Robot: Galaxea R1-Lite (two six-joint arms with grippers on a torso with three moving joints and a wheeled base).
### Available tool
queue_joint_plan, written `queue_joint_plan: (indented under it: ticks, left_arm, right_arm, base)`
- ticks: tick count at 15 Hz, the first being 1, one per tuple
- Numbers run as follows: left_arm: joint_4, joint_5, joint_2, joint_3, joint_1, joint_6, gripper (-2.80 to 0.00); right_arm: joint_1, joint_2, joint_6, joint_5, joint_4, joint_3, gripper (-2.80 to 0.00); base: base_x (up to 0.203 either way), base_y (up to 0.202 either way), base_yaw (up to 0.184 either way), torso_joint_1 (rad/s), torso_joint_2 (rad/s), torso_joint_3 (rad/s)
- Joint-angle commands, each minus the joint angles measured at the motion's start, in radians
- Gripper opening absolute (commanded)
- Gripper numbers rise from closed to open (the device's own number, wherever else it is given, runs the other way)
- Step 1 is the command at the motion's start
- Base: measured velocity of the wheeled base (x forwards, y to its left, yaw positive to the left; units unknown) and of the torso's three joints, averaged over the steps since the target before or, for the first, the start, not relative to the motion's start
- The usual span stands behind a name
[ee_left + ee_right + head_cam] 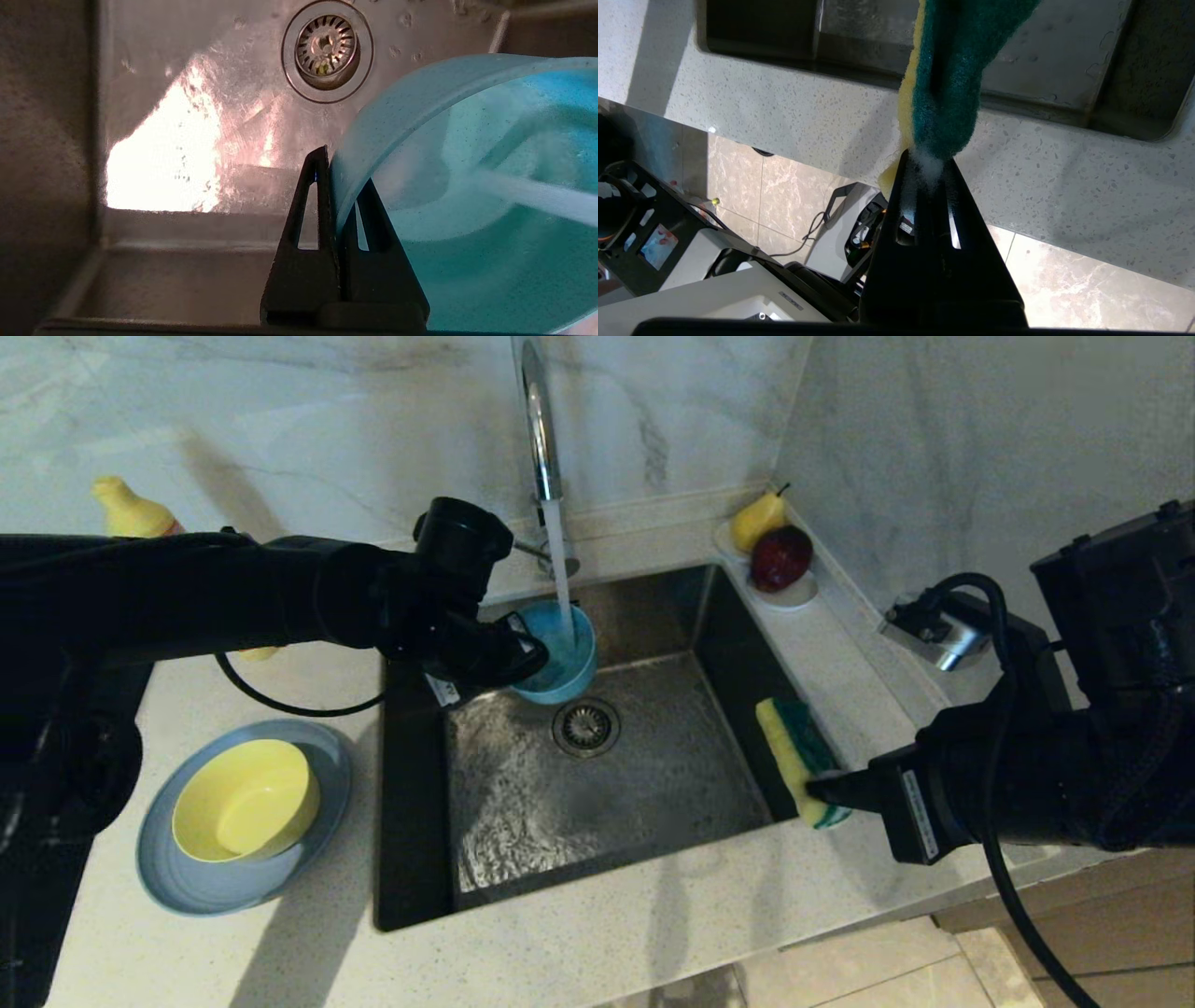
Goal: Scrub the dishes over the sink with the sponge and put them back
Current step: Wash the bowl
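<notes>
My left gripper [523, 649] [338, 179] is shut on the rim of the teal-blue bowl [565, 658] [467, 186], one finger inside and one outside. The bowl hangs tilted over the sink [653, 784] under the stream running from the faucet [540, 429]. At the sink's right front corner my right gripper [822, 793] [927, 161] is shut on one end of the sponge [794, 756] [948, 84], green face and yellow foam both showing. The yellow bowl [245, 800] sits in the grey-blue plate [177, 887] on the counter left of the sink.
A small white dish [794, 595] with a pear and a red fruit stands at the sink's back right corner. A yellow bottle [131, 509] stands by the back wall at left. The drain strainer [585, 726] [327, 49] lies mid-basin. The counter's front edge drops to a tiled floor.
</notes>
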Motion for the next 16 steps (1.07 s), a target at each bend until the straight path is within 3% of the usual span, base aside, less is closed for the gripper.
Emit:
queue_joint_plan:
  ticks: [1, 16]
  left_arm:
    - [0.002, 0.001, 0.019, -0.014, -0.002, -0.02, -2.8]
    - [-0.003, 0.054, 0.05, -0.022, -0.014, -0.024, -2.8]
  right_arm:
    - [0.001, -0.018, 0.001, 0.001, 0.002, 0.009, -2.8]
    - [0.001, -0.035, 0.0, 0.004, 0.002, 0.018, -2.8]
  base:
    - [0.0, 0.0, 0.0, 0.0, 0.0, 0.0]
    - [0.0, 0.0, 0.0, 0.0, 0.0, 0.0]
